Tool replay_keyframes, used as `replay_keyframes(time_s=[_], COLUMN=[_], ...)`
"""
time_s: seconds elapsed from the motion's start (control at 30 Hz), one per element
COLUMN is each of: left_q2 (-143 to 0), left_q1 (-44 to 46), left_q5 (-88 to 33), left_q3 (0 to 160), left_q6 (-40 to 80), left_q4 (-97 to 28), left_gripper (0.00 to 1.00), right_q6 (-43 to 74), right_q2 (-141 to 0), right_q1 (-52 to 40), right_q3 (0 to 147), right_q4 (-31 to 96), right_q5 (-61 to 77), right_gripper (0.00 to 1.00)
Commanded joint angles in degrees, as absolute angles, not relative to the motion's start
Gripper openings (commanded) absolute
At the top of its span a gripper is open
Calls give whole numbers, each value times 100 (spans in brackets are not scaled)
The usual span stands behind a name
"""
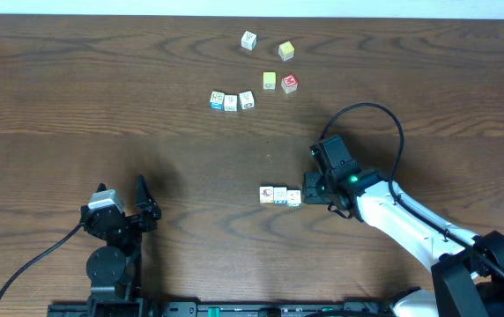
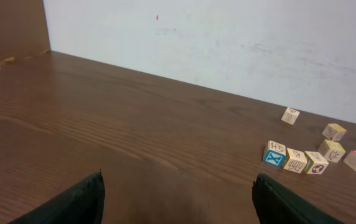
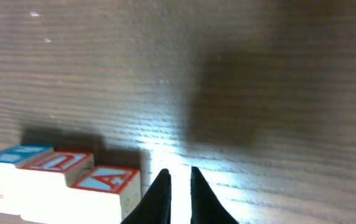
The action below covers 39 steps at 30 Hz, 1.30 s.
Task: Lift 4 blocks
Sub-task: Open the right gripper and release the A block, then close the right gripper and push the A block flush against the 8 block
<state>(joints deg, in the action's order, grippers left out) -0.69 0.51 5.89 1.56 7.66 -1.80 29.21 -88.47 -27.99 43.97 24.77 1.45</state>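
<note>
R gripper (image 3: 179, 172), closest to its wrist cam: tips nearly together, only bare wood in the slit, nothing held. It sits low at table (image 1: 146, 141) level, just beside the right end of near row (image 1: 280, 195); contact w/ the end block not clear. Near row: 3 cream blocks, red & blue letters, touching side by side, flat on the wood, front-centre. Far row (image 1: 231, 101): 3 more cream blocks, touching, well apart from near row toward the back. Lone block (image 1: 249, 40): cream, even further back, by itself. Non-task items: 2 yellow cubes (image 1: 285, 50) and red-top cube (image 1: 289, 83), back right of far row. L gripper (image 2: 178, 180): jaws wide apart, empty, front-left, well apart from every block. Progress, est.: none lifted; every block rests on the table. Near row looks like a line meant for a squeeze-lift, so prob. 3 of 4 lined up. Left to do: bring a 4th cream block to the row, press from both ends, raise it. Which block goes 4th: can't tell.
</note>
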Motion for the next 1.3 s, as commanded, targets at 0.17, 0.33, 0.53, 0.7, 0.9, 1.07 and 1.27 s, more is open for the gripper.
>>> replay_keyframes(time_s=[0.17,0.33,0.53,0.7,0.9,1.07,1.27], left_q2=[-60,-60,-60,-60,-60,-60,-60], left_q1=[30,30,30,30,30,30,30], left_q5=[620,620,620,620,620,620,620], left_q3=[23,23,23,23,23,23,23], left_q6=[753,753,753,753,753,753,753], left_q4=[-379,-379,-379,-379,-379,-379,-379], left_gripper=[77,76,77,77,76,77,77], right_q6=[3046,3081,2991,2998,3068,3083,3081], right_q2=[-8879,-8877,-8877,-8877,-8877,-8879,-8879], right_q1=[-2753,-2777,-3072,-3522,-3675,-3675,-3675], right_q3=[4403,4403,4403,4403,4403,4403,4403], right_q4=[3083,3301,3297,3269,3216,3144,2895], right_q5=[73,316,753,692,569,451,456], right_gripper=[1,1,1,1,1,2,3])
